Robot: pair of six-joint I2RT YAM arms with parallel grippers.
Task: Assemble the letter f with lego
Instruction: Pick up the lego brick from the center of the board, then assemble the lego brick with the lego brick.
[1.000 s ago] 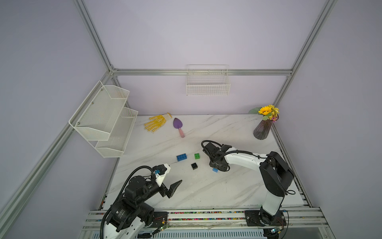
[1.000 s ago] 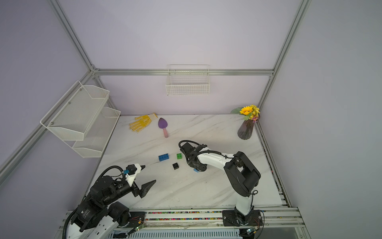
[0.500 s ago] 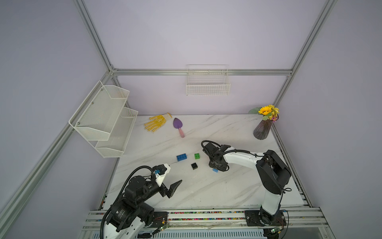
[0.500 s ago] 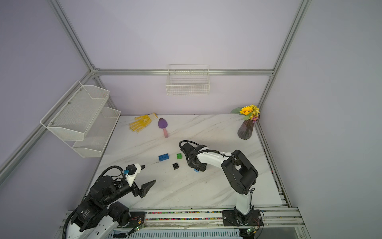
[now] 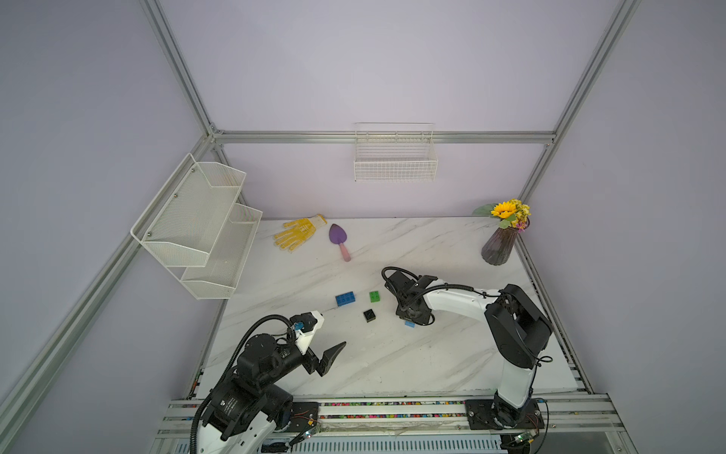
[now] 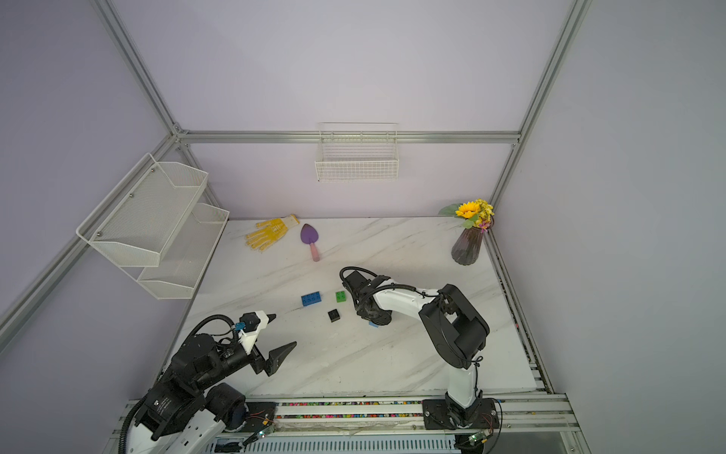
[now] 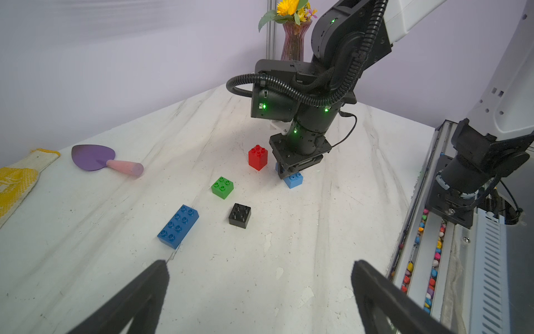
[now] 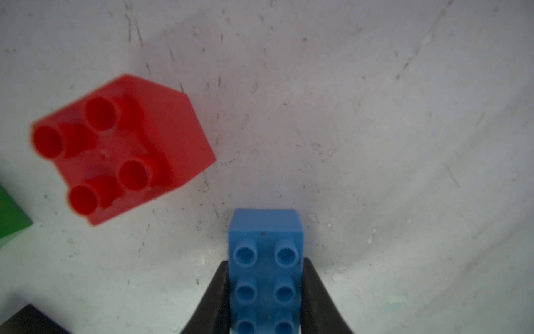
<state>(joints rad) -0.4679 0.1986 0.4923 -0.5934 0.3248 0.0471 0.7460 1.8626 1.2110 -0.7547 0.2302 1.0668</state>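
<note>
The lego lies loose on the marble table (image 5: 432,365), no brick joined to another, and no letter f is in view. My right gripper (image 8: 265,261) points down with its fingers pressed on both long sides of a blue brick (image 8: 265,271) that rests on the table; this brick (image 7: 294,180) also shows in the left wrist view. A red brick (image 7: 257,157) stands just beside it. Left of them lie a green brick (image 5: 374,296), a black brick (image 5: 369,315) and a second blue brick (image 5: 345,298). My left gripper (image 7: 260,266) hovers wide open near the front left, holding nothing.
A yellow glove (image 5: 298,232) and a purple trowel (image 5: 340,239) lie at the back. A vase of flowers (image 5: 499,243) stands in the back right corner. White mesh shelves (image 5: 200,228) hang on the left wall and a wire basket (image 5: 395,161) hangs on the back wall.
The right arm's elbow has shifted a little while its gripper stays low over the blue brick. The left arm has not moved.
</note>
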